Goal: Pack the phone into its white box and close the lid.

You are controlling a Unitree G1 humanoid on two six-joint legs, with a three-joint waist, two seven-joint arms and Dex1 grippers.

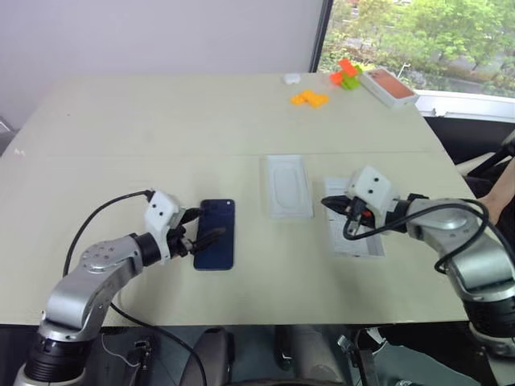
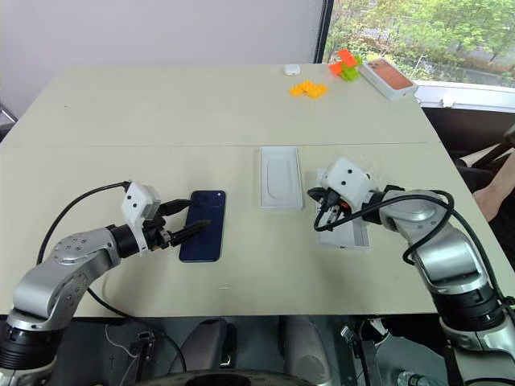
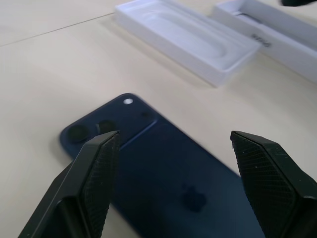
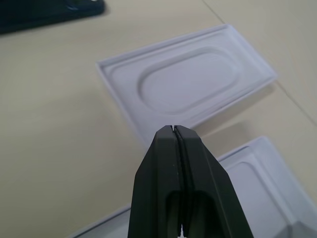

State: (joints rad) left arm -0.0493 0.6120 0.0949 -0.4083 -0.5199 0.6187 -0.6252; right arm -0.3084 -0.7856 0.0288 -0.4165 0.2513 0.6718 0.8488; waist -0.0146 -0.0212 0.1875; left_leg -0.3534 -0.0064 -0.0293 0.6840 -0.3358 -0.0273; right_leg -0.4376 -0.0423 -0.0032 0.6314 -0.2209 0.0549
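The dark navy phone lies flat on the table at front left, back up, its camera cluster at the far corner. My left gripper is open and low over the phone's left edge, with one finger by its camera end and the other over its middle. At the table's centre lies the white box, its top showing a white insert with an oval recess. To its right the lid lies inside-up, pale grey-white. My right gripper is shut and empty, above the lid's left edge, toward its far end.
Far back right are orange blocks, a green and orange block, an orange-red-topped box and a small white object. A person's arm shows at the right edge. The table's bare top stretches between these things.
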